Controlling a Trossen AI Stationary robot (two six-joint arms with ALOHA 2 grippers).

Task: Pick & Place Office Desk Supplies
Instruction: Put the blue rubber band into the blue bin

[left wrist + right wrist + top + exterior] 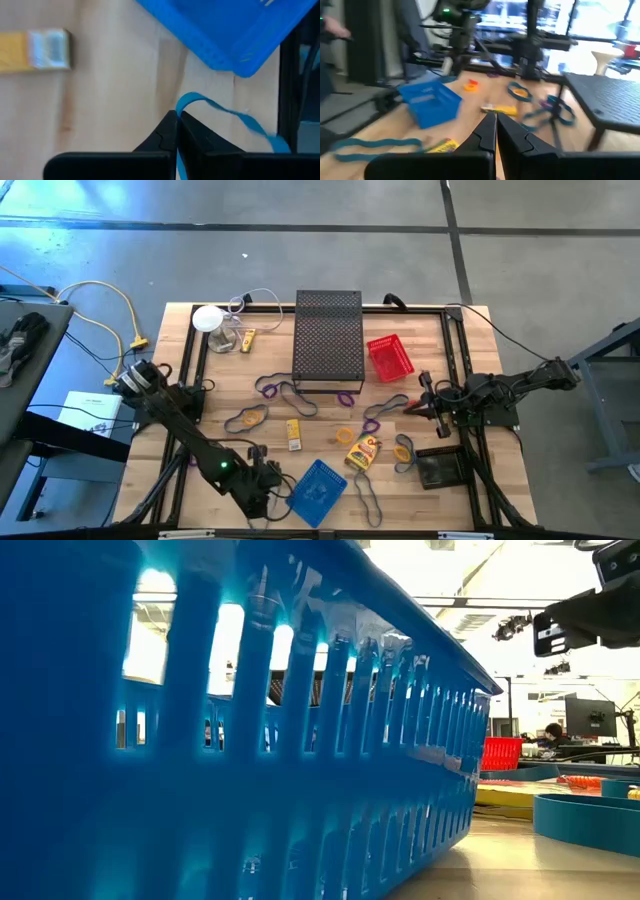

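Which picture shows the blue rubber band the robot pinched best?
The left wrist view: the left gripper is shut on the blue band, right beside the blue basket. The high view shows only the basket there, the band too small to tell. The low and right wrist views don't clearly show it.

Blue basket (pixel 319 491), slotted walls. Red basket (pixel 390 357). Black mesh box (pixel 328 335), dotted pattern. Blue band (pixel 235 116) in dark fingers (pixel 165 136). Purple band (pixel 268 388); orange band (pixel 344 434); yellow-red packet (pixel 364 452). White round object (pixel 208 318). Pale wood surface (pixel 450 500). Yellow cable (pixel 115 305).
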